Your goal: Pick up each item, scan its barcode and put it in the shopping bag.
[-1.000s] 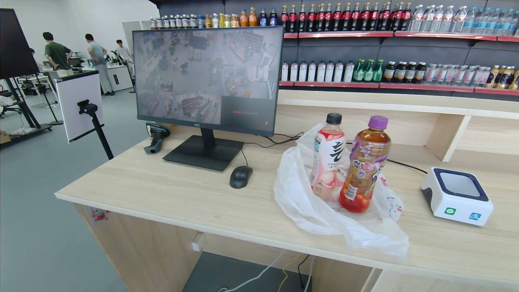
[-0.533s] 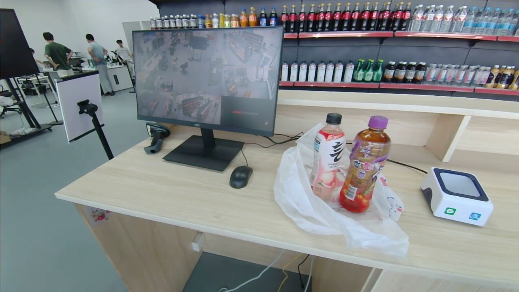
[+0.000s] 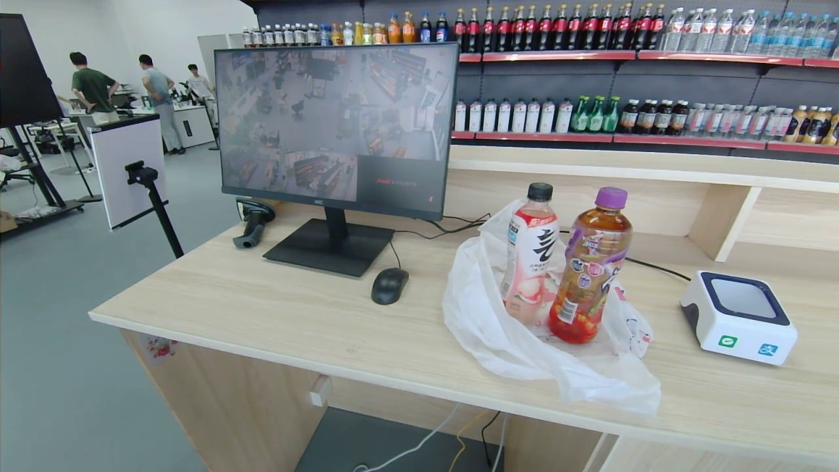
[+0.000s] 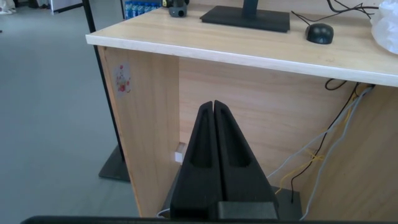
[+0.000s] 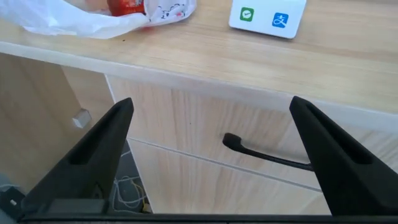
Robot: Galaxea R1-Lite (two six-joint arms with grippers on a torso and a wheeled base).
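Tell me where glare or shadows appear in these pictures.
Head view: room light washes the monitor pale, the scanner top shines, shadows on the counter are faint. Right wrist view: the open right tool is dark against the lit counter. Left wrist view: the shut left tool likewise.

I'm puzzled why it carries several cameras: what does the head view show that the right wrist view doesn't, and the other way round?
Head view: the black flat monitor, the black computer mouse and the red-edged wall shelves of drink bottles.
Right wrist view: the open black right gripper and a black bar-shaped drawer handle.
Both: the white plastic shopping bag, the white box-shaped scanner and the light wooden counter.
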